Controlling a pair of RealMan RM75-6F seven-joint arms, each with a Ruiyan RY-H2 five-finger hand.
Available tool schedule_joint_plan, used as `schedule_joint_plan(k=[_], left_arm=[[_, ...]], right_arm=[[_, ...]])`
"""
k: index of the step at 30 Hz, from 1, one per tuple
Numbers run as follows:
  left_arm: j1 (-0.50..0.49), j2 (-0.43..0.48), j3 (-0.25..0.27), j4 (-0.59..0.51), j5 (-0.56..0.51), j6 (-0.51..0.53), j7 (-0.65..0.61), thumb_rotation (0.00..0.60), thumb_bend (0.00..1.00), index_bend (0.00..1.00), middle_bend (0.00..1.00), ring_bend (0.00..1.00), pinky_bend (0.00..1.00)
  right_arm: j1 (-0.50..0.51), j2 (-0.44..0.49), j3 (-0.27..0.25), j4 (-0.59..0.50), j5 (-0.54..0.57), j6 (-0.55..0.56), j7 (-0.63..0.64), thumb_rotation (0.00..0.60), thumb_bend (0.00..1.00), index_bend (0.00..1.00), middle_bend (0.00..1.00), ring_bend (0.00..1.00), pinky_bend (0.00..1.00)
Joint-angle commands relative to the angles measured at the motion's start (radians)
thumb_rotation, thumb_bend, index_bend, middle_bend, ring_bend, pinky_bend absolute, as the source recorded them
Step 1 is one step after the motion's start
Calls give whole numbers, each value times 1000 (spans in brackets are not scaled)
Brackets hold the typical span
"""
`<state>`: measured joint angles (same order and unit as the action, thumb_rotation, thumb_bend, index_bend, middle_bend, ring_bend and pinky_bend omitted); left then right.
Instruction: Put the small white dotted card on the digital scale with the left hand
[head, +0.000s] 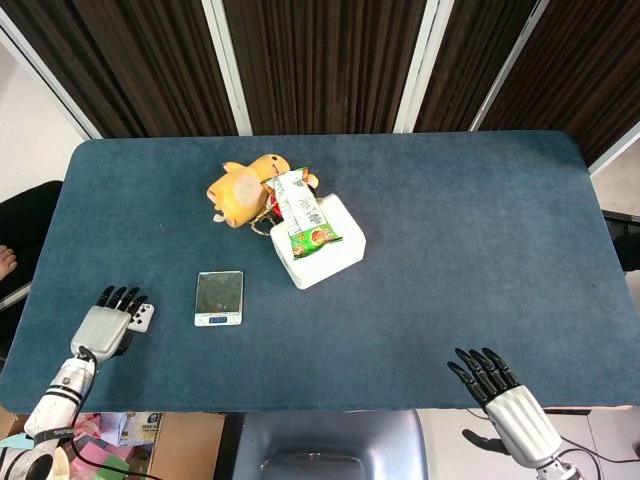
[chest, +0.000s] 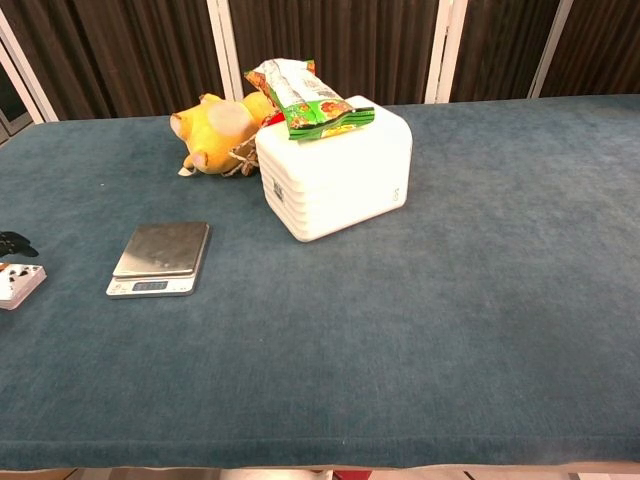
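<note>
your left hand (head: 103, 322) rests flat, fingers spread, partly over the dotted card (head: 143, 318), left of the scale (head: 219, 298). right hand (head: 490, 385) spread wide, holding nothing.
</note>
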<state>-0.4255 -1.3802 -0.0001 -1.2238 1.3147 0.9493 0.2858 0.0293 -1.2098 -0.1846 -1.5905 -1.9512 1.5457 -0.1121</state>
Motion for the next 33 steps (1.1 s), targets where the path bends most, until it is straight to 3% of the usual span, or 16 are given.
schedule_joint_plan(k=[1,7,11,13,15,17,25,33], left_arm=[[5,-11,5,19,3,3,-17,600,448,158,78,0,0],[9,-29,12,58,7,0,-45,600,448,176,99,0,0],[8,-36,12,70,7,-5,-50,600,453,231,173,4,0],[8,-38,12,74,9,-3,-53,600,457,321,284,37,0],[9,-44,12,88,15,4,-55,600,464,510,484,160,0],[9,-53,12,102,14,6,-54,600,469,596,565,249,0],[15,-78,1,132,23,41,-62,600,494,768,756,378,0],[30,-110,-19,167,46,127,-66,600,643,916,911,511,0]], right_arm=[[1,0,-1,-1,-1,-2,-1,600,180,0,0,0,0],[2,-1,1,-2,2,-5,-3,600,179,0,0,0,0],[3,-2,1,-2,2,-7,-5,600,179,0,0,0,0],[3,-2,1,-2,3,-7,-5,600,180,0,0,0,0],[3,-2,1,-2,4,-7,-6,600,179,0,0,0,0],[3,-4,-1,-2,3,-12,-11,600,179,0,0,0,0],[2,-4,-3,-3,1,-10,-12,600,179,0,0,0,0],[3,-2,-3,-2,-1,-4,-4,600,180,0,0,0,0]])
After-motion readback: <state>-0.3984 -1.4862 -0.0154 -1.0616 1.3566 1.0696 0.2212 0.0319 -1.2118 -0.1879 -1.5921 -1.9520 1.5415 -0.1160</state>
